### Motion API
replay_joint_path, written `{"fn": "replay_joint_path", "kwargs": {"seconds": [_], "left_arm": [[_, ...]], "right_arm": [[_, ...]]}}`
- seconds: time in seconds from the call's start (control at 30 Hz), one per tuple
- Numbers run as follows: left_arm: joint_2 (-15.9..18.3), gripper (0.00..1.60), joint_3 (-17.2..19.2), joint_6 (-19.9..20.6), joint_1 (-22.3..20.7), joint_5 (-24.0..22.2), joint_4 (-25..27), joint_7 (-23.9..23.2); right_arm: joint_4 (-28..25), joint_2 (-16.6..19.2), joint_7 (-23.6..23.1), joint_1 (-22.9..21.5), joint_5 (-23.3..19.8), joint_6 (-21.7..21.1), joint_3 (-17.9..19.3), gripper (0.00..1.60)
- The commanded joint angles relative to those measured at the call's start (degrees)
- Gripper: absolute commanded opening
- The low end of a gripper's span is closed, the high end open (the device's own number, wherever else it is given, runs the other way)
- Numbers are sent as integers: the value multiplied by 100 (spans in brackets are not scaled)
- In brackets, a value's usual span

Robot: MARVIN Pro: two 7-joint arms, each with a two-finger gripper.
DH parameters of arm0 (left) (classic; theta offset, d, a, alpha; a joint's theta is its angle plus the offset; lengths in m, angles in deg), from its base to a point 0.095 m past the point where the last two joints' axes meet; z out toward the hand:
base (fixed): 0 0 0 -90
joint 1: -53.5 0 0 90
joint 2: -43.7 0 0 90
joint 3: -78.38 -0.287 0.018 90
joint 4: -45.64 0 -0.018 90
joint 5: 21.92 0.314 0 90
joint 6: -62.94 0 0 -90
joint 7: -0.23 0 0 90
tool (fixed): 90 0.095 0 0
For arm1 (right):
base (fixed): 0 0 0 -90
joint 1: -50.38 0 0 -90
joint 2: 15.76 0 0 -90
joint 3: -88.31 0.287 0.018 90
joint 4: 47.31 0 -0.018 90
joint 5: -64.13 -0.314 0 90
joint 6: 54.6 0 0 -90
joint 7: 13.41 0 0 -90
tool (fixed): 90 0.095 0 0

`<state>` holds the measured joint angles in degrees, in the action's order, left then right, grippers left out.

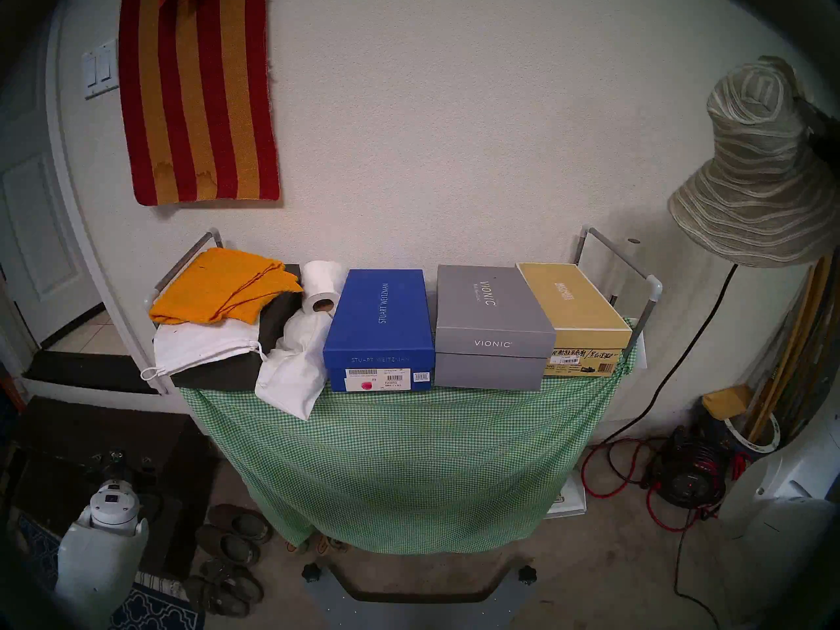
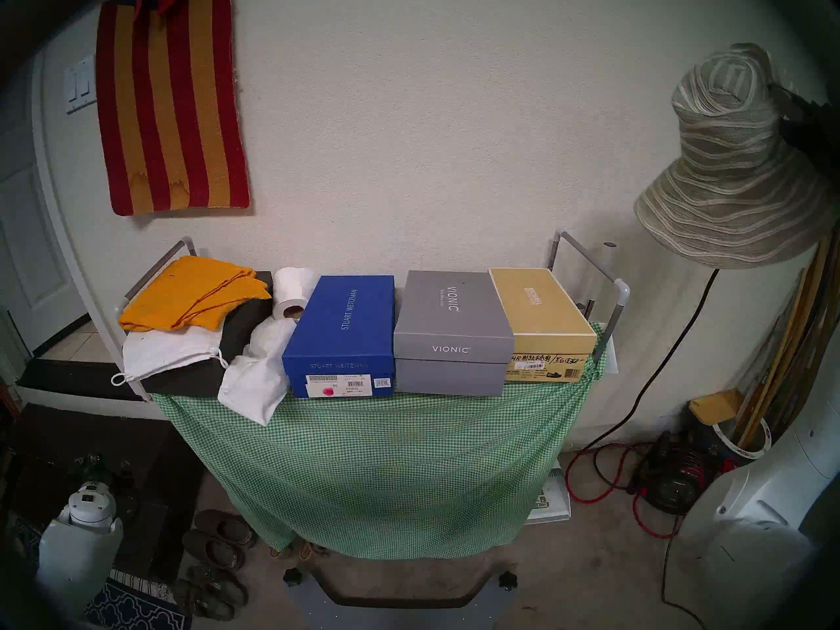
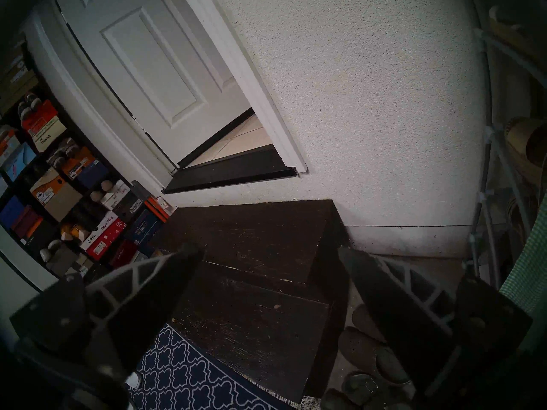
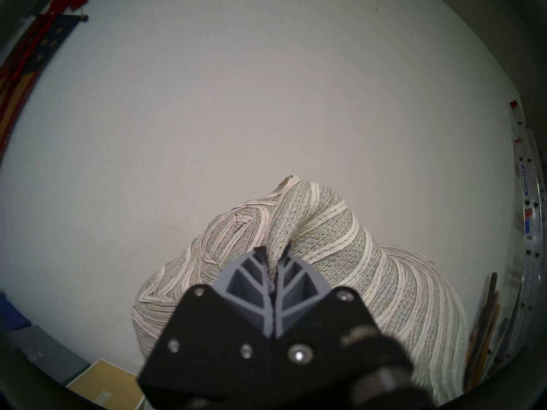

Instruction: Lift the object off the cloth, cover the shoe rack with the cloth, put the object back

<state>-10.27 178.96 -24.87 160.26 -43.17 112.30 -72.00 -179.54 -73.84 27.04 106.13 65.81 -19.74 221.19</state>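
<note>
against a pale textured wall, the shoe rack already wears the green gingham cloth down its front. the right gripper, fingers pinched on the crown, holds the floppy striped sun hat high at right; returning it comes next. the left gripper hangs empty, fingers apart.

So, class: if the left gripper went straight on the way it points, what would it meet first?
Probably the dark wooden box ahead of the open left gripper; depth is unclear.
</note>
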Motion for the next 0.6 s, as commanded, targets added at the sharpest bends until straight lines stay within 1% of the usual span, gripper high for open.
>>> {"fn": "replay_joint_path", "kwargs": {"seconds": [0.0, 0.1, 0.17, 0.27, 0.43, 0.57], "left_arm": [[4, 160, 29, -13, 46, 3, 46, 26], [5, 160, 33, -3, 48, -1, 50, 17], [5, 160, 37, 4, 53, -3, 58, 16], [4, 160, 40, 14, 58, -6, 66, 15], [5, 160, 42, 22, 68, -11, 81, 27], [6, 160, 40, 25, 72, -17, 87, 38]], "right_arm": [[-644, -365, -281, 284, -270, 14, -60, 0], [-657, -468, -358, 460, -422, 14, -82, 0], [-680, -530, -324, 556, -486, 14, -124, 0], [-626, -592, -274, 647, -592, 14, -298, 0], [-749, -605, -241, 612, -818, 14, -606, 0], [-777, -735, -109, 513, -1013, 14, -900, 0]]}}
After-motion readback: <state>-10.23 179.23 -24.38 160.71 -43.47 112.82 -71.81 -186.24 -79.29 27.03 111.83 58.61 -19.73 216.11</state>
